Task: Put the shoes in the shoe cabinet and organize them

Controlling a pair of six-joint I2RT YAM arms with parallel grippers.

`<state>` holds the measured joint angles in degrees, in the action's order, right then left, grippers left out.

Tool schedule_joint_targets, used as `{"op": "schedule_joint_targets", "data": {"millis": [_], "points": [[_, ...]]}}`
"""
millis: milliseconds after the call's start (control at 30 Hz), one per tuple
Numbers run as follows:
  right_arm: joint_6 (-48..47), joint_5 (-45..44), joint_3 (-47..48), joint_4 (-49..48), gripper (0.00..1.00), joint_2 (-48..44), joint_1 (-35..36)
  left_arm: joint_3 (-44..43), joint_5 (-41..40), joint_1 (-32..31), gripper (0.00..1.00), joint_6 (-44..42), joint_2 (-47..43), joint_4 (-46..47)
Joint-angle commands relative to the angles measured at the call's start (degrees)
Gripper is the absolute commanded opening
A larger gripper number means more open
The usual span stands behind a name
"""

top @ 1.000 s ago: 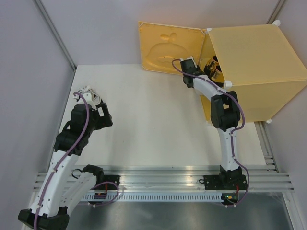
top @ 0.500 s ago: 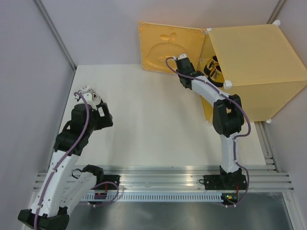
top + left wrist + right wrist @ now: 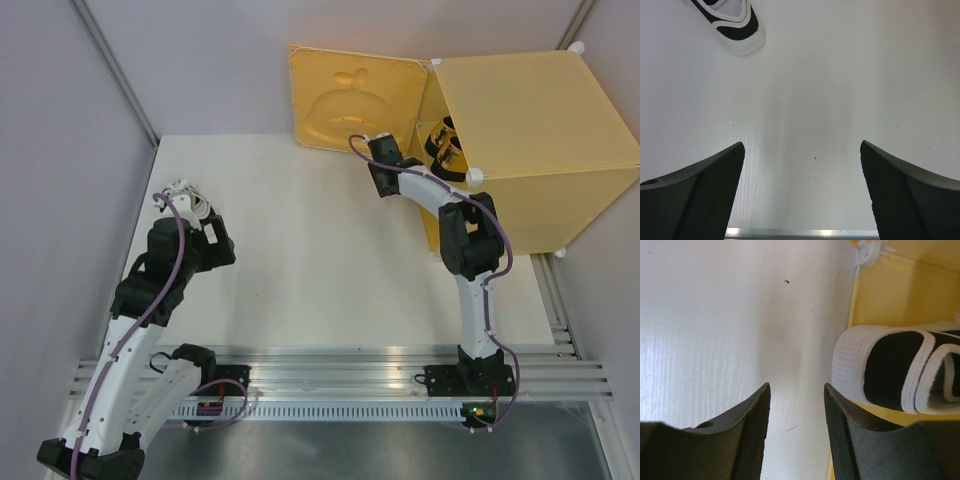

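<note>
Reaching to the far right corner of the table, the right arm holds the right gripper just outside the open front of the cabinet, jaws narrowly apart and empty. A black-and-white shoe lies inside, toe at the front edge. Folded near the left edge, the left gripper gapes wide over the table, a second sneaker just beyond it.

Shoe cabinet yellow-orange; sneaker black, white trim; table white.
</note>
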<state>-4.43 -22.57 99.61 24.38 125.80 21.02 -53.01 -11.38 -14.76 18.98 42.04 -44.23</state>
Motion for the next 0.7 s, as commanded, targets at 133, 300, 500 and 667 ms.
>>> {"op": "schedule_joint_targets", "data": {"millis": [133,300,500,667], "points": [[2.67,-2.83,2.51,-0.92,0.53,4.45,-3.17,-1.21,0.57,-0.09,0.99,-0.97,-0.12,0.99],[2.40,-5.90,4.27,-1.00,0.52,6.30,-4.23,-1.48,0.13,-0.09,0.99,-1.23,0.06,1.07],[2.84,-5.39,4.62,-1.27,0.53,6.13,-5.11,-1.83,0.04,-0.09,0.99,-1.32,1.11,1.16],[3.02,-4.15,5.41,-1.62,0.53,6.56,-5.11,-2.00,0.13,-0.09,0.99,-1.49,1.90,1.42]]}}
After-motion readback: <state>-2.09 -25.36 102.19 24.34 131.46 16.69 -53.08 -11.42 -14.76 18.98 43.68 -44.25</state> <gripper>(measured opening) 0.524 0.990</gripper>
